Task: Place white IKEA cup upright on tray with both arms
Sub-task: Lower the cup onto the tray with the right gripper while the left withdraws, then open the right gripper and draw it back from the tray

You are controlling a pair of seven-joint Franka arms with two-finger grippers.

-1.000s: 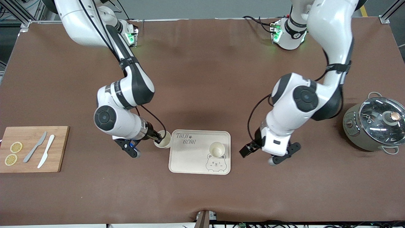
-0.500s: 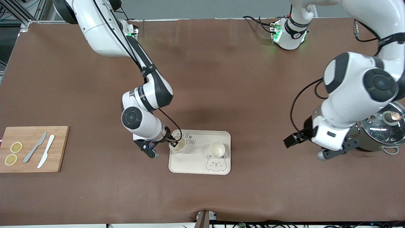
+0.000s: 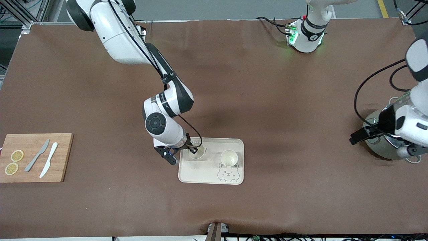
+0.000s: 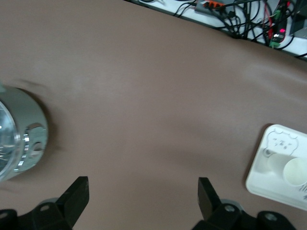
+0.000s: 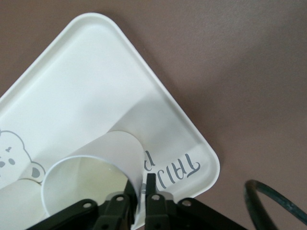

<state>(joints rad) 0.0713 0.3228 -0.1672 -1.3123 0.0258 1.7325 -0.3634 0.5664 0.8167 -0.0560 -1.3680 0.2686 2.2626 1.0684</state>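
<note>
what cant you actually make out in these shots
- Whether the held cup already rests on the tray or sits just above it: the right claw covers the wall in the right wrist view.
- The "TAIJI BEAR" lettering: mostly covered by that cup and claw.
- The pot: the left arm hides most of it in the front view.

The right gripper [image 3: 194,149] carried its cup [image 3: 197,153] onto the tray [image 3: 210,175]; the left gripper [image 4: 143,197] swung over the pot [image 3: 384,147]

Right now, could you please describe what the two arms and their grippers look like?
Both arms have glossy white shells with black joint bands and round black caps; thin black cables run along them. The right gripper and left gripper are small, black and two-fingered. Green lights glow at the bases.
</note>
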